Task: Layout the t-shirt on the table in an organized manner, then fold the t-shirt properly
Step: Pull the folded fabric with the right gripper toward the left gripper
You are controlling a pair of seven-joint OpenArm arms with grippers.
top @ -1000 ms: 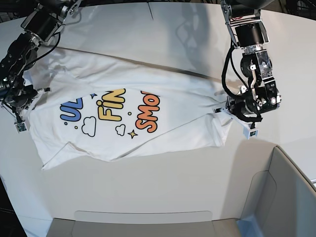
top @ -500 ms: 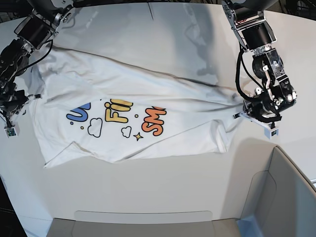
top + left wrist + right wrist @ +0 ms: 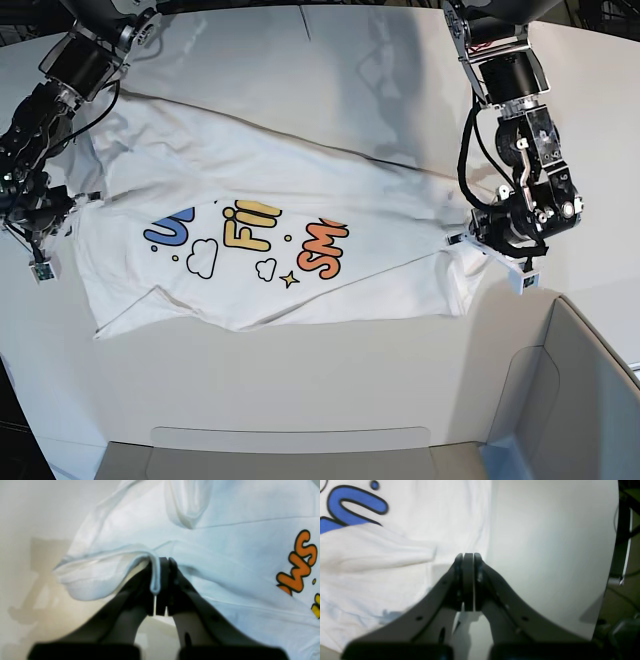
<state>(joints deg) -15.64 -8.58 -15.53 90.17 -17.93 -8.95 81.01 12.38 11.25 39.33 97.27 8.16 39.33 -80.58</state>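
You had the left gripper (image 3: 156,580) and the right gripper (image 3: 62,207) each pinched tight on opposite edges of the t-shirt (image 3: 270,245), drawn out print-up across the table (image 3: 330,390), presumably to spread it flat for folding.

A plain white tabletop (image 3: 320,390) with a curved far edge carries a white t-shirt (image 3: 300,200) spread crumpled across its middle, print facing up, with bare surface on all sides of the cloth.
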